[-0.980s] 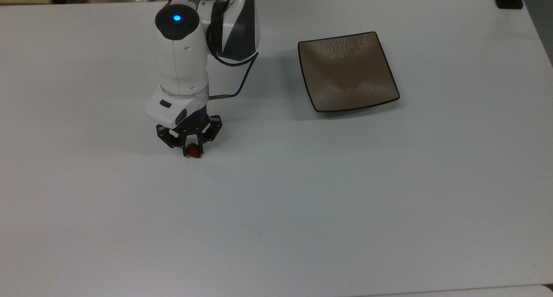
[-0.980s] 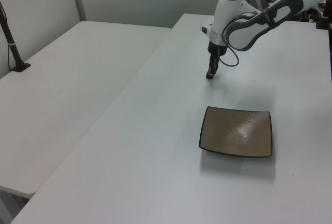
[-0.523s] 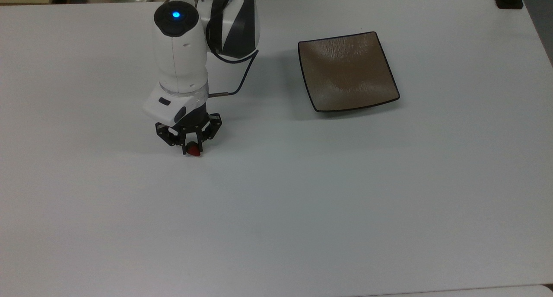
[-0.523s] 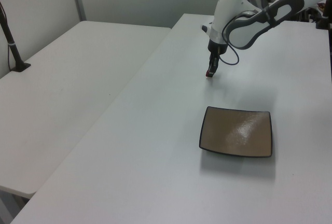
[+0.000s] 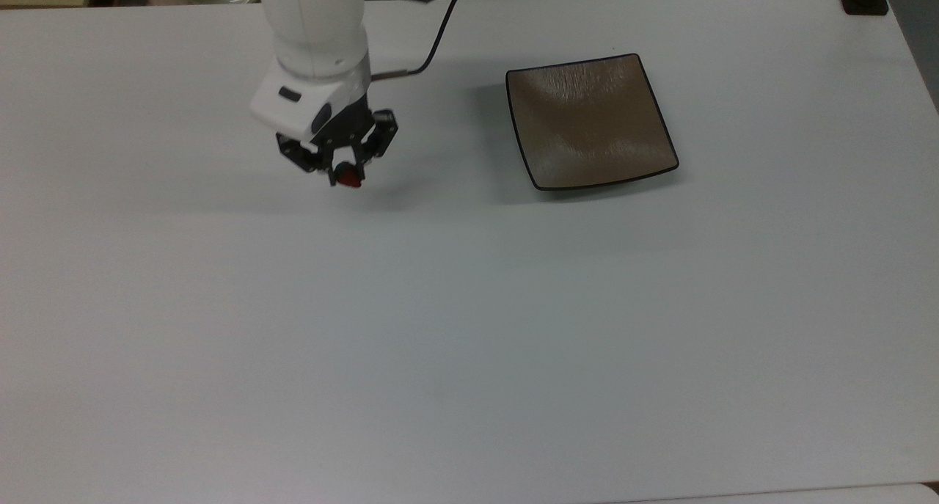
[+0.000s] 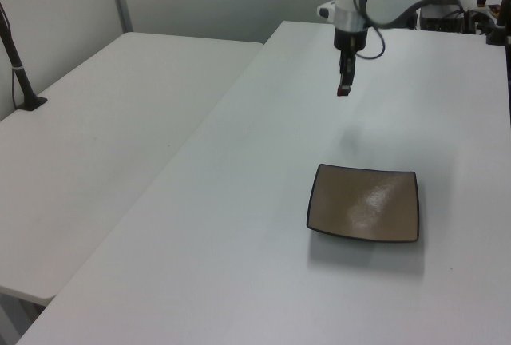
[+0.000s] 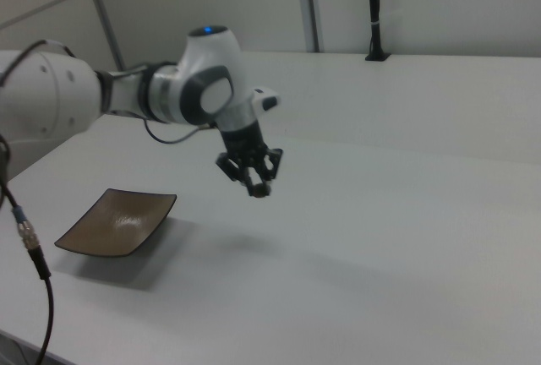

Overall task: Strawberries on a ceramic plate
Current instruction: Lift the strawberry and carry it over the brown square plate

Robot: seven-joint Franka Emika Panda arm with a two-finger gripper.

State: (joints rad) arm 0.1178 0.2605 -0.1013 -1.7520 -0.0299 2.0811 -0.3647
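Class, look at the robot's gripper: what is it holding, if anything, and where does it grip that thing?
The gripper holds the strawberry between its fingertips, clear above the table.

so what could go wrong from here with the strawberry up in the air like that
The strawberry is pinched only at the tips of the fingers, well above the white table; a fast swing might shake it loose, and it would likely roll. The ceramic plate sits apart, to the top view's right, so there is a stretch of bare table to cross. Its edges curve upward, so coming in too low could clip the rim, and a high release could let the berry bounce out.
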